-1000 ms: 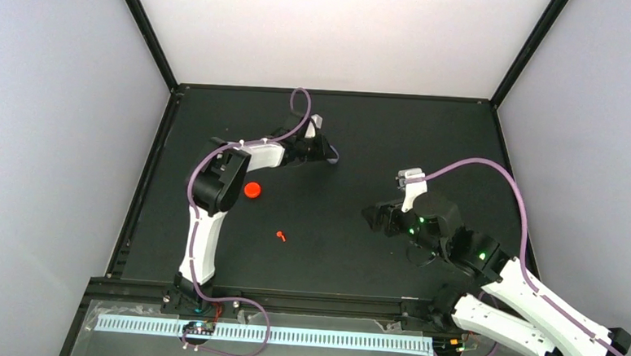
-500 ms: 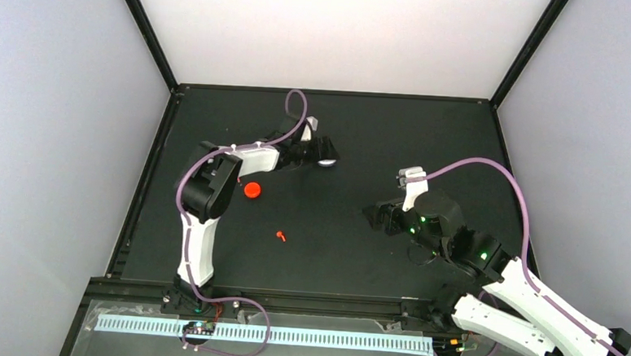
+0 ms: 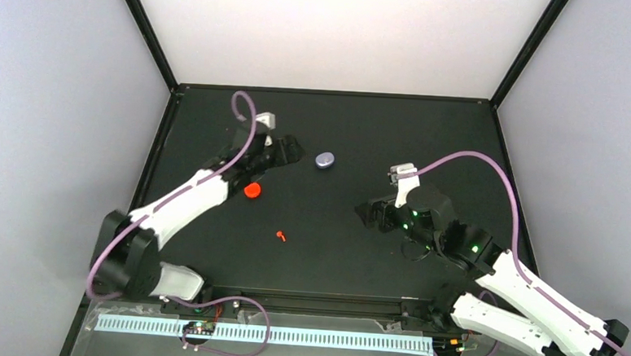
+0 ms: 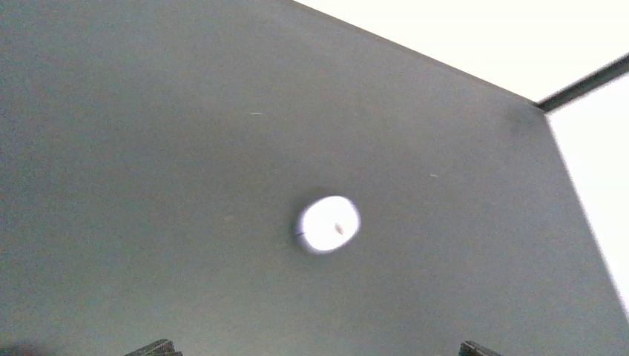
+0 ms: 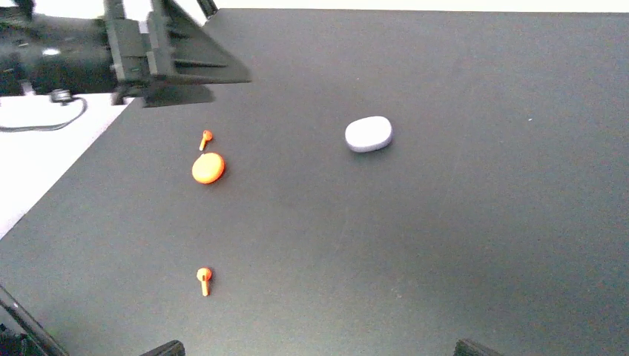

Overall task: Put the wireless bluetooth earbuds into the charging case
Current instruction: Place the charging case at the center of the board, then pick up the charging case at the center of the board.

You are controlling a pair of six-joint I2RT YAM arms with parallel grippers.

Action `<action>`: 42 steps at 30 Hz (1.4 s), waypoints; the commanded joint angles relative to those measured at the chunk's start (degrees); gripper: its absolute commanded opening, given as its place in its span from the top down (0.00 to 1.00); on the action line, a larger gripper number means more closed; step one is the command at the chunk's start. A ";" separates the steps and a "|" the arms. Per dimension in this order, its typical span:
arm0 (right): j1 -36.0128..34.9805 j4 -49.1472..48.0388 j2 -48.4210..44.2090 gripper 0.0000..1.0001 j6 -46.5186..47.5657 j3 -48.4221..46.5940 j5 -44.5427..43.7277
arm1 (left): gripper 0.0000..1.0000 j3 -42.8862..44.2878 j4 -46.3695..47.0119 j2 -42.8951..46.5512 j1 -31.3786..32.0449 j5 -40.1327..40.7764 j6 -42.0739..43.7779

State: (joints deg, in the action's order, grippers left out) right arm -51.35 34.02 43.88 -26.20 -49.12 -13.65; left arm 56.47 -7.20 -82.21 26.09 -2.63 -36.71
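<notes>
**Fig.** My left claw (image 3: 288, 150) and right claw (image 3: 366, 216), both spread wide and holding nothing, over the table (image 3: 429, 135).

The left claw hangs near the lavender case (image 3: 324, 160). The red-orange case (image 5: 208, 167) has one red-orange earbud (image 5: 205, 139) just beside it, and the other earbud (image 5: 204, 280) lies well apart, nearer my bases. Risks, as I judge them: the buds are tiny, so an off-centre pinch could flick one away. Both cases look shut, which would block insertion.
</notes>
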 commanded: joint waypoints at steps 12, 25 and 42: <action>0.13 -5.45 5.98 0.07 -1.79 1.03 7.04 | 0.01 -8.67 -22.27 1.28 -10.48 5.64 6.86; 0.17 -4.50 5.01 0.07 -1.20 0.80 7.17 | 0.09 -3.00 -23.15 -9.50 -11.15 6.51 9.27; 0.11 -5.10 5.71 0.07 0.71 0.83 7.77 | 0.12 3.47 -22.02 -17.59 -9.50 4.40 12.99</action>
State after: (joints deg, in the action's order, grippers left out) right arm -51.35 29.87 49.60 -26.44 -48.38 -6.42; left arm 56.82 -28.80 -98.06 15.51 3.14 -25.06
